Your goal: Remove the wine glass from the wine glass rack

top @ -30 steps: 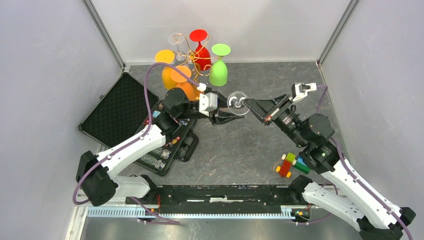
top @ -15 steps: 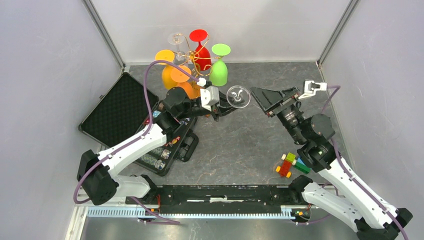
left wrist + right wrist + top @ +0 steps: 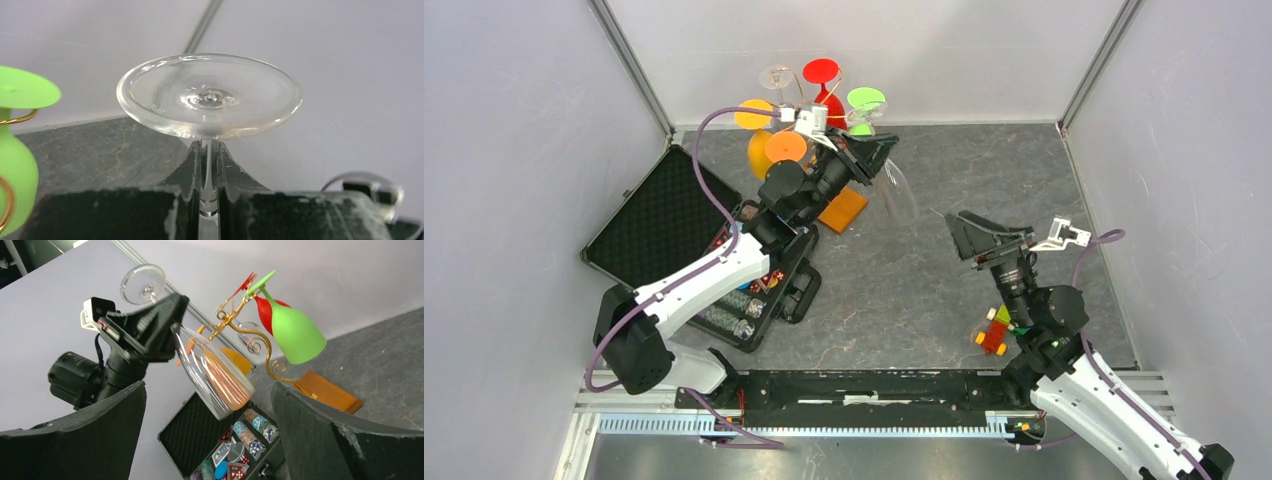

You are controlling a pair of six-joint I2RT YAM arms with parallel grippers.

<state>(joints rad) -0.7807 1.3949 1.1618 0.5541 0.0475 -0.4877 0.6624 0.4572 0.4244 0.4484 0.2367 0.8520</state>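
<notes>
A clear wine glass (image 3: 900, 195) hangs bowl down beside the rack, with my left gripper (image 3: 870, 158) shut on its stem. The left wrist view has the round foot (image 3: 209, 95) just above the fingertips, the left gripper (image 3: 209, 150) pinching the thin stem. The same wine glass (image 3: 214, 371) is in the right wrist view. The gold wine glass rack (image 3: 810, 128) on its orange-brown base (image 3: 844, 209) carries orange, red, green and one more clear glass (image 3: 776, 77). My right gripper (image 3: 986, 238) is open and empty, well to the right of the held glass; its fingers (image 3: 340, 435) stand wide.
An open black case of poker chips (image 3: 664, 215) lies left of the rack, under the left arm. Coloured toy bricks (image 3: 999, 330) sit by the right arm's base. Grey walls close in the back and both sides.
The right gripper let go of the clear glass, opened wide and drew back to the near right. The left gripper closed on the stem and swung the glass up toward the rack.
</notes>
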